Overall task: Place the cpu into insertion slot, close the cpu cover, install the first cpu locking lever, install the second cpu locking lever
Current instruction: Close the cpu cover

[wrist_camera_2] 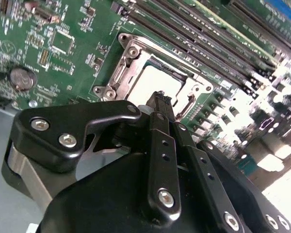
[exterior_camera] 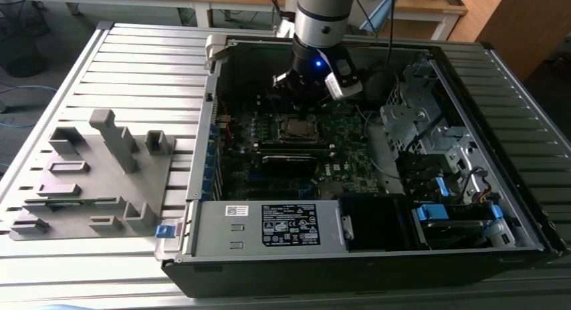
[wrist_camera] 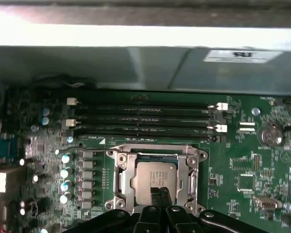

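One step in hand: we judge it to be closing the cpu cover (wrist_camera: pixel 122 180), which already looks to lie flat on the socket. To do it well we would bear on the frame's metal edge, straight down and gently, never on the chip's top.
cpu (wrist_camera: pixel 153 177): seated in the socket and framed by the cover's square opening, directly beneath the end effector's tips.
end effector (wrist_camera: pixel 161 190): in both wrist views we see its fingers drawn together into one narrow tip with nothing held between them. It hangs over the cpu's near edge, and we cannot tell whether it is touching or just above.
motherboard (wrist_camera: pixel 247 165): spreads out on every side under the end effector, with the long memory slots just past the socket on its far side.
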